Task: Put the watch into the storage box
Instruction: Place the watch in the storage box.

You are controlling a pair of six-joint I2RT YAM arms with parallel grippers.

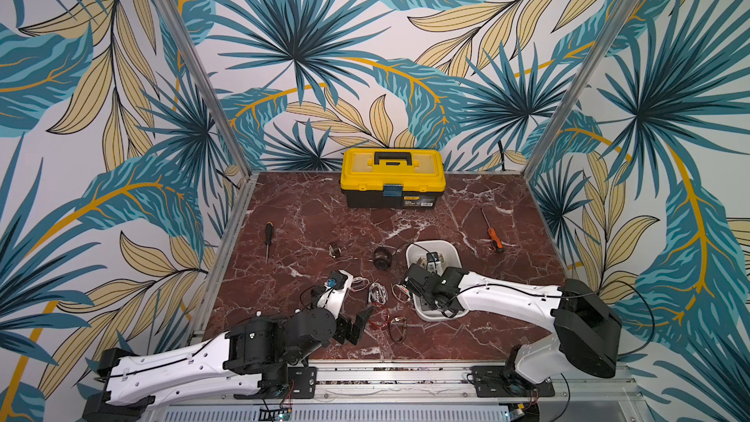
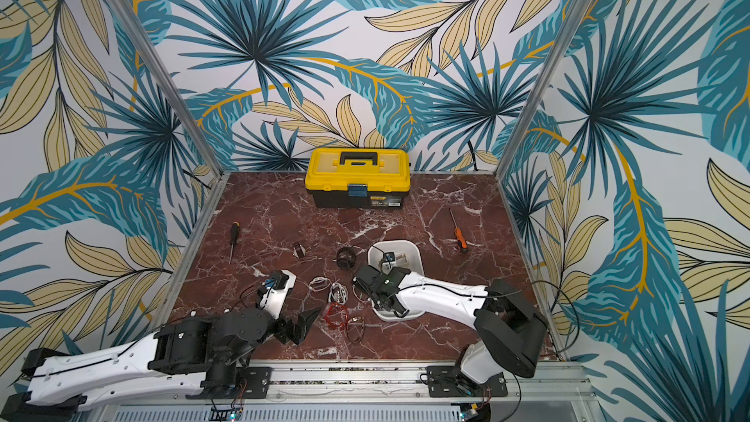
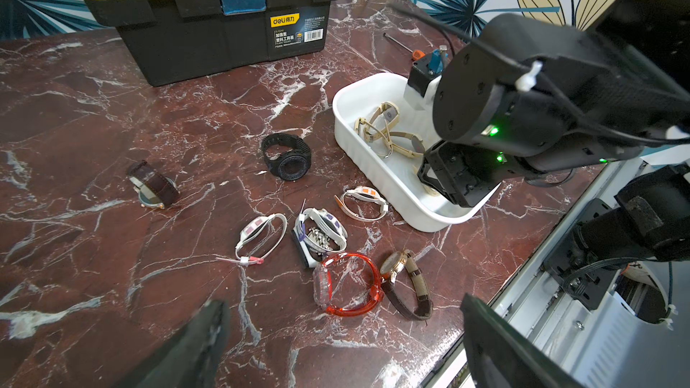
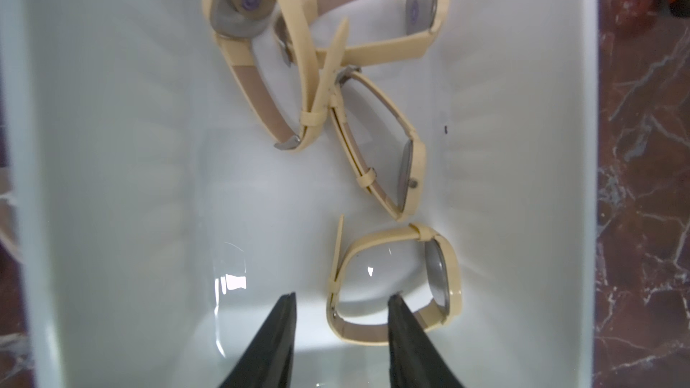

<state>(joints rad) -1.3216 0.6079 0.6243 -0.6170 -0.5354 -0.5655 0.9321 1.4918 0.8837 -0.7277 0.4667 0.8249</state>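
Observation:
The white storage box (image 1: 448, 251) (image 2: 408, 248) sits right of the table's middle. Several beige watches lie inside it. My right gripper (image 4: 341, 296) reaches down into the box with its jaws apart, open. The nearest beige watch (image 4: 450, 274) rests on the box floor (image 4: 130, 143); one side of its strap lies between my fingertips, ungripped. My left gripper (image 3: 341, 302) (image 1: 357, 324) hangs wide open and empty above the front of the table. Loose watches lie just beyond it: a red translucent one (image 3: 375, 285), a brown-strapped one (image 3: 418, 293), white ones (image 3: 261, 237) and a black one (image 3: 287, 158).
A yellow-lidded black toolbox (image 1: 391, 176) stands at the back. A black screwdriver (image 1: 268, 237) lies at the left, an orange one (image 1: 493, 235) at the right. Another brown-strapped watch (image 3: 155, 184) lies apart at the left. A metal rail (image 1: 406, 375) runs along the front edge.

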